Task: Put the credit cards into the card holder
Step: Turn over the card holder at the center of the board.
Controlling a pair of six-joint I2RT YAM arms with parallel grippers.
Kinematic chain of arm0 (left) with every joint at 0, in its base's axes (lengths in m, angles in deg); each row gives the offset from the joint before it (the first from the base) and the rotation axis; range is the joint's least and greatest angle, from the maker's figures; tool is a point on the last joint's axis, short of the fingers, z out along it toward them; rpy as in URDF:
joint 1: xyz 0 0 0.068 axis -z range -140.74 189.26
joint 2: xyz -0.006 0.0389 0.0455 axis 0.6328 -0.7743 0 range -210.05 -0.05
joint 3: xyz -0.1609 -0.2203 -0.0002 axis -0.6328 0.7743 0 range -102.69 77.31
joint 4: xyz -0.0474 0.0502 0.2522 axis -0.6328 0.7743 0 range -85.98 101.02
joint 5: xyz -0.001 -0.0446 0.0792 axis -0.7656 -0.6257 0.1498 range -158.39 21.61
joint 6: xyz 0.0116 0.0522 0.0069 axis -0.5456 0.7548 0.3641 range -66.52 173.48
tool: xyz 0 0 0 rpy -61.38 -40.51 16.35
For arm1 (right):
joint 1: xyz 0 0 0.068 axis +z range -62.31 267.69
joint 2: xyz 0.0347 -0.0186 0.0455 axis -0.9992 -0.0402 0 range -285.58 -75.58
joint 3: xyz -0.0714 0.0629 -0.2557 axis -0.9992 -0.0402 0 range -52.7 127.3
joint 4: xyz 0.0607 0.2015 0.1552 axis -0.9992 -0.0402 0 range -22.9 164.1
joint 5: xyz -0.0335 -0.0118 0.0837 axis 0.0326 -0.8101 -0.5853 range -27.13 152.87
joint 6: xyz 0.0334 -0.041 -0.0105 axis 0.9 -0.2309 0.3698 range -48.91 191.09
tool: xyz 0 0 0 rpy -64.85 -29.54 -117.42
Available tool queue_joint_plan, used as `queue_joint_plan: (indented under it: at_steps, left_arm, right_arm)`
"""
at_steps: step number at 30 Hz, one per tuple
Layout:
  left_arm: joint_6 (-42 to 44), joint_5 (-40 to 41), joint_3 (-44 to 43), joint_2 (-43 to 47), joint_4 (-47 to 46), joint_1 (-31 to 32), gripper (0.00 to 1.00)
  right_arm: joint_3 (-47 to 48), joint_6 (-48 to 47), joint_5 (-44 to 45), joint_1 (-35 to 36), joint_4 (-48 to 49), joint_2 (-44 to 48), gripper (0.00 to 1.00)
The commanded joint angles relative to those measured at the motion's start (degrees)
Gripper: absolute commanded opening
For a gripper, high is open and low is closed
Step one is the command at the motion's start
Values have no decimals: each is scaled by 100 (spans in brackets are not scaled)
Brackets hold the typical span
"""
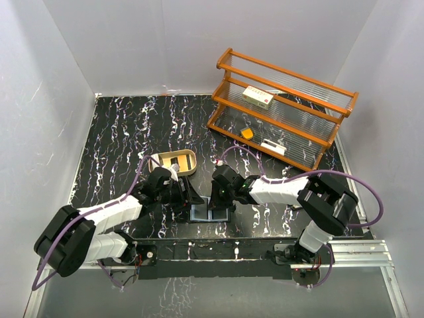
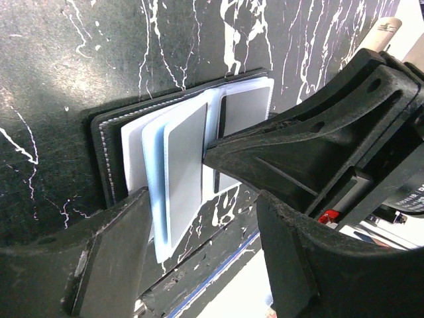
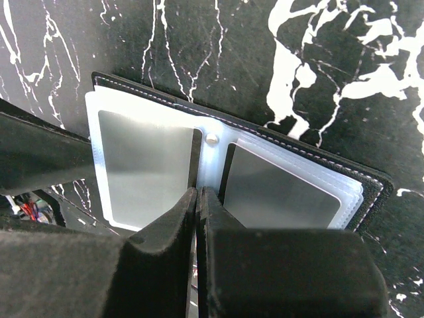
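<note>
The card holder [image 1: 211, 213] lies open near the table's front edge, a black cover [image 3: 371, 182] with clear sleeves. Grey credit cards sit in its sleeves, one on the left page [image 3: 146, 165] and one on the right page [image 3: 278, 189]. My right gripper [image 3: 199, 199] is shut, its tips pressed down on the holder's spine. My left gripper [image 2: 205, 232] is open at the holder's left page, and a raised sleeve with a grey card [image 2: 185, 165] reaches down between its fingers, close to the left one [image 2: 112, 258]. A dark card [image 1: 171, 161] lies in the tan tray.
The tan oval tray [image 1: 189, 165] sits just behind the left gripper. A wooden rack [image 1: 285, 106] stands at the back right, holding a white-and-red box [image 1: 258, 97], an orange item [image 1: 247, 133] and a white item [image 1: 272, 146]. White walls close in the table.
</note>
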Motion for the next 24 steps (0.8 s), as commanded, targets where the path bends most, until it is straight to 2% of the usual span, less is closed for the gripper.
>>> queue_joint_plan:
  at_steps: [1,5,12,24]
  left_arm:
    - [-35,-175,-119,209,-53,-20,60]
    - [-162,-355,-139,225,-208,33,57]
    - [-8,-82,-495,341,344,217,54]
    - [220,953,-833,521,1445,381,59]
  right_arm:
    - [-224,-24,112,37,80,-276,2]
    - [-285,-31,92,37,161,-187,3]
    - [-264,-90,101,34,176,-99,5]
    - [-307,-138,122,38,231,-54,5]
